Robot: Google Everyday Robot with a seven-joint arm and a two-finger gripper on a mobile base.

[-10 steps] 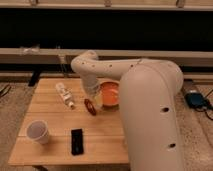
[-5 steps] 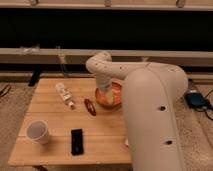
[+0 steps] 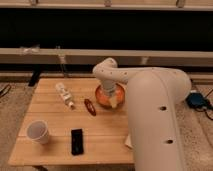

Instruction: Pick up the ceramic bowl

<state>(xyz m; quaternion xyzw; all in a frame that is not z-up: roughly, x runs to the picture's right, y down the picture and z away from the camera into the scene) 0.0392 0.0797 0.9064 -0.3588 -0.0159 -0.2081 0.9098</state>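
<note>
Viewed from the counter's front edge: a bulky white arm [image 3: 155,115] rising on the right side and covering the front right corner. Bent at a rounded joint above the back half of the wooden counter [image 3: 55,150], then turned straight down. At its tip, the gripper [image 3: 112,100], over the ceramic bowl [image 3: 101,99], about level with the rim. Cannot tell whether open or closed, nor whether holding anything: merged with the wrist and a pale patch inside the ceramic bowl.

Orange and glossy, that ceramic bowl, upright on the right half of the counter, nearer the back edge than the front.

Just left of it, a small red oblong object [image 3: 90,106]. Further left, toward the back left corner, a clear bottle [image 3: 65,95] lying on its side, aslant. Near the front left corner, a white paper cup [image 3: 38,131], mouth up. By the middle of the front edge, a flat black object [image 3: 76,141]. All four left of the gripper and apart from it.

Hidden by the wrist: the ceramic bowl's middle. Hidden by the arm: the counter's right edge. Off the counter to the right, a blue item [image 3: 197,100], too indistinct to name.
</note>
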